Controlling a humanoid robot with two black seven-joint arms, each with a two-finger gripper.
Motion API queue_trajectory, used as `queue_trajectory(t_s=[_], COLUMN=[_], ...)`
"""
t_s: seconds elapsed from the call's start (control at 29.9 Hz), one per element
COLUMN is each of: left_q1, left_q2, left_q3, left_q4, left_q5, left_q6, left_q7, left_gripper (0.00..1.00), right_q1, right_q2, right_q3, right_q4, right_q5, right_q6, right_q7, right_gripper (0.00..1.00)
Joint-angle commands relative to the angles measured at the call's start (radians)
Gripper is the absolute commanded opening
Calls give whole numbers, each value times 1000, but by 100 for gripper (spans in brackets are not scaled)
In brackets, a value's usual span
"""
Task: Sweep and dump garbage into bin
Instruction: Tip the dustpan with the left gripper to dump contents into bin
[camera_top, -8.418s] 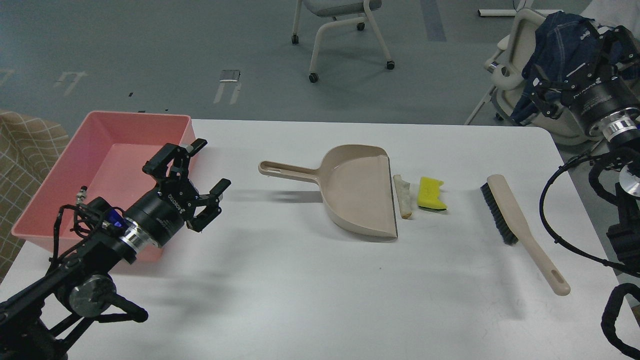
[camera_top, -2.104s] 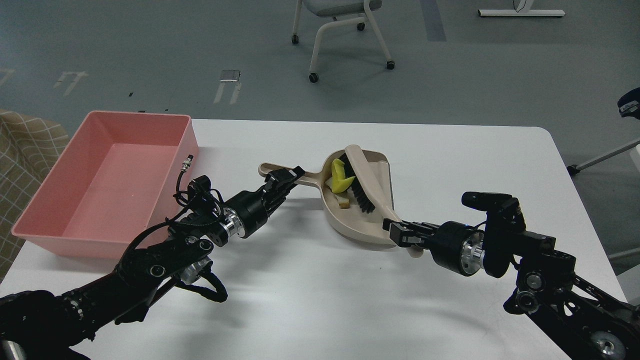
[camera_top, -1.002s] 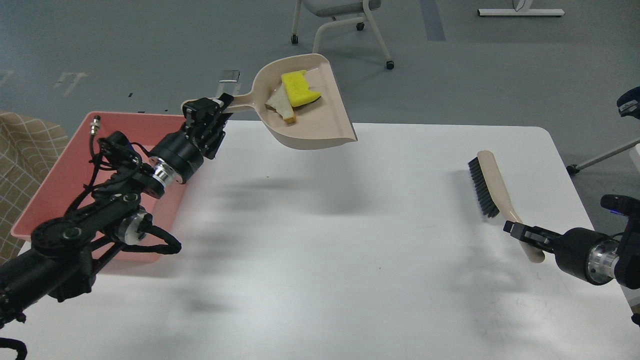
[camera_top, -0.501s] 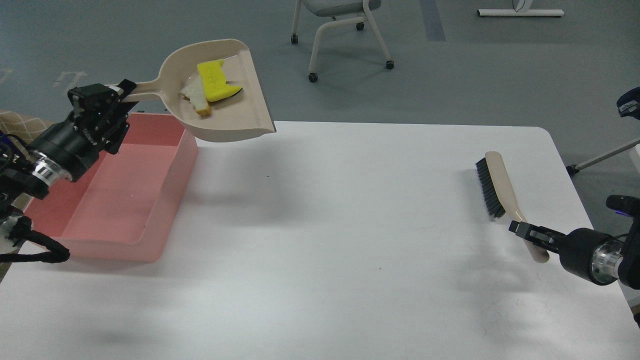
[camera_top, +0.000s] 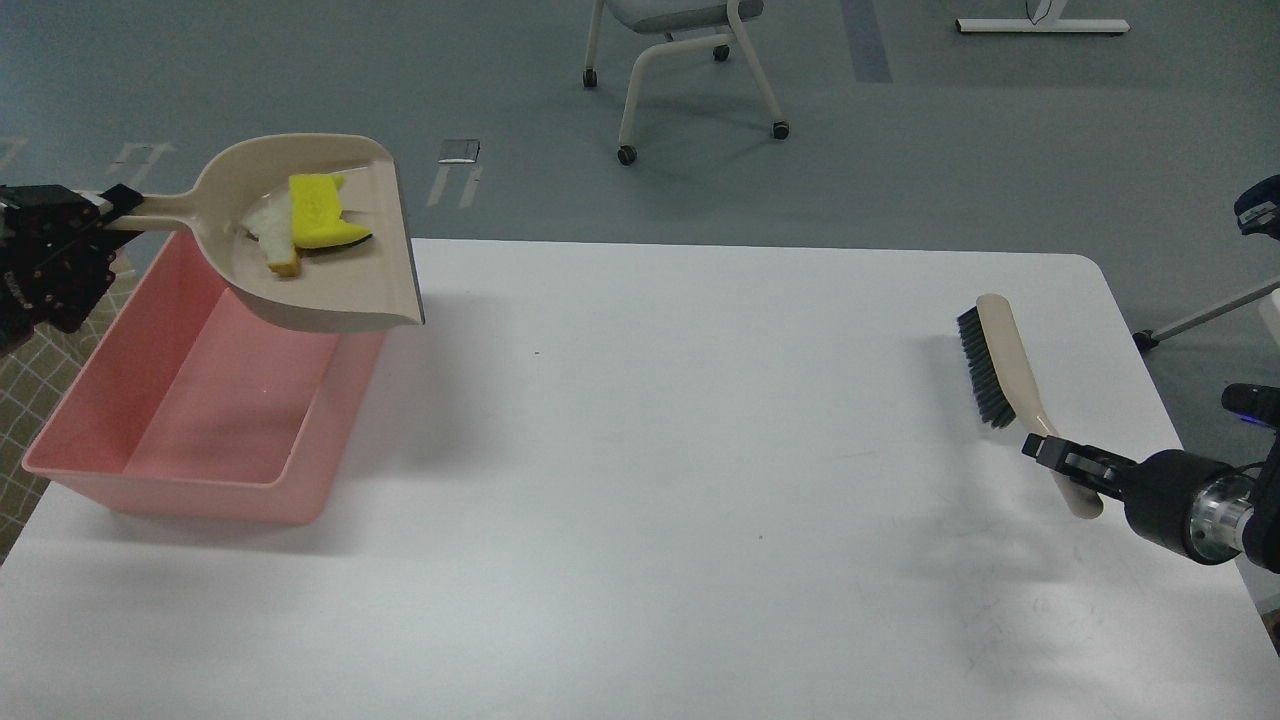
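White surface (camera_top: 650, 520) lies bare beside the pink bin (camera_top: 200, 450), so your sweeping looks done; only the dump is left. Your dustpan (camera_top: 330, 290) hangs above the bin's far corner, level enough that the yellow chunk (camera_top: 318, 212) and bread slice (camera_top: 272, 232) sit inside. Left gripper (camera_top: 95, 205) has its jaws clamped on the dustpan handle; right gripper (camera_top: 1062, 460), far from the bin, grips the brush (camera_top: 1000, 365). Grey floor and a wheeled chair (camera_top: 680, 60) lie beyond.
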Motion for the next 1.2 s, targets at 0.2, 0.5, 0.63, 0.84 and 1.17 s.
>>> queue_trajectory(t_s=[0.2,0.5,0.63,0.84,1.17], left_q1=[-6,-23,-85,-181,-260], left_q2=[43,29,32,73,81], left_q3=[4,0,0,1,1], left_q4=[177,193,179,159,82], left_q5=[171,291,401,505,605], left_q6=[-31,-31,-31,-31,-31], left_q7=[0,0,0,0,0], left_gripper=[10,10,10,11,12], right_q1=[0,0,0,-2,-2], right_q2=[1,12,18,53,64], right_q3=[5,14,19,19,37], right_q4=[3,12,11,5,6], right_q5=[2,5,5,5,5], right_q6=[0,0,0,0,0], right_q7=[0,18,24,24,24], right_gripper=[0,0,0,0,0])
